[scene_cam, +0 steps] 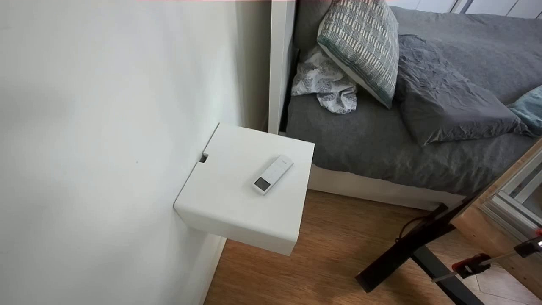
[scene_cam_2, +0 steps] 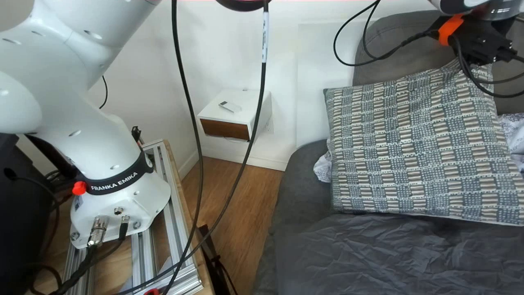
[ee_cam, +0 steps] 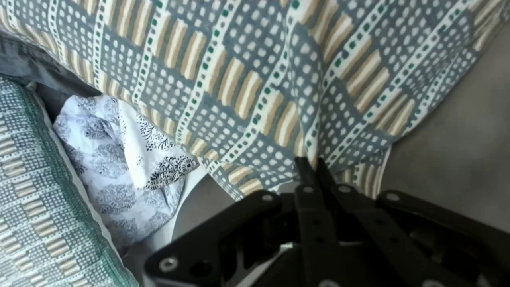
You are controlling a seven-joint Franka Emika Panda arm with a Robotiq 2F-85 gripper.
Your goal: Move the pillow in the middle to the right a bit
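blue-grey fabric with tan bars, white dots and green-flecked strips covers the patterned throw pillow (ee_cam: 223, 79). the black gripper (ee_cam: 312, 163) is narrow: its fingers pinch a fold at the pillow's edge, and creases converge on the tips. in an exterior view, the pillow's broad, squarish face is tilted, in front of rounded grey padding (scene_cam_2: 393, 45), at the head of the bed (scene_cam_2: 299, 188). its lower edge borders wrinkled dark grey bedding (scene_cam_2: 393, 258). in the wrist view, crumpled white cloth (ee_cam: 115, 167) with dark botanical print lies between it and a green-edged matching pillow (ee_cam: 44, 191). the smooth, box-shaped white wall nightstand (scene_cam: 233, 178) carries a remote control (scene_cam: 273, 174) with a dark rectangular display.
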